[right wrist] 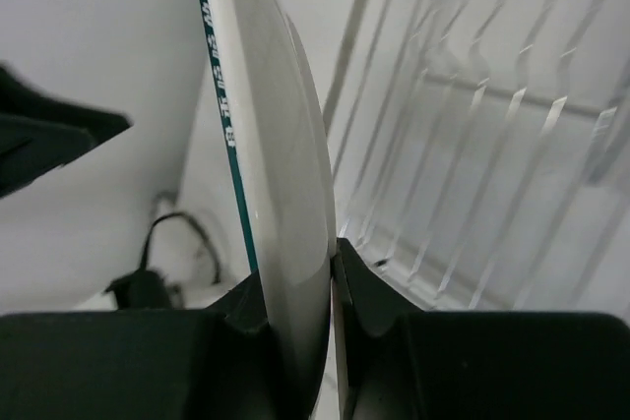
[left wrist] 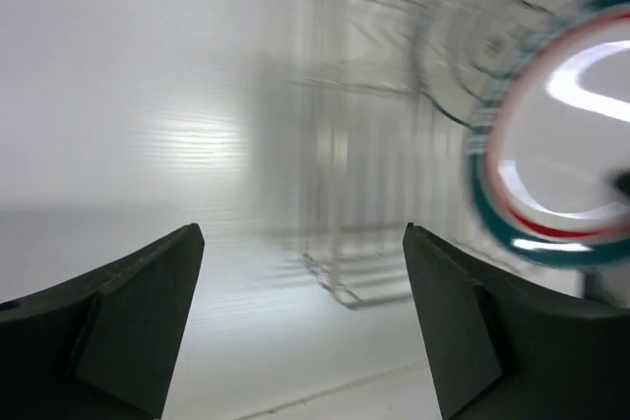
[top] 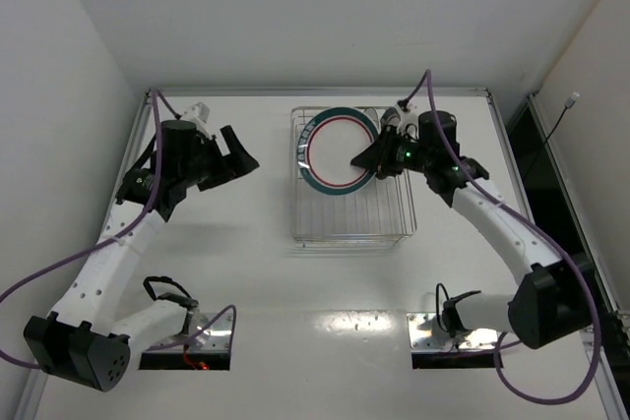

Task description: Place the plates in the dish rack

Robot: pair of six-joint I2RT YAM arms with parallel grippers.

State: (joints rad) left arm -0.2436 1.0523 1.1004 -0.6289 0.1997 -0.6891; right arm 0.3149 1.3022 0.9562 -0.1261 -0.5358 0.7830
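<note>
Upper centre, top view: right gripper, jaws clamped on rim of green-rimmed plate, holds it above dish rack (seemingly not yet released). Left gripper, upper left, jaws apart, empty. Remaining load not in sight.

A glossy white table carries a pale metal rim along its far edge; a soft glare lies near its front edge. Plain white walls close round the table: a back wall beyond its far edge, a left wall and a right wall at its sides; right of the table lies a dark gap, a thin black cable with a white plug running beside it.
</note>
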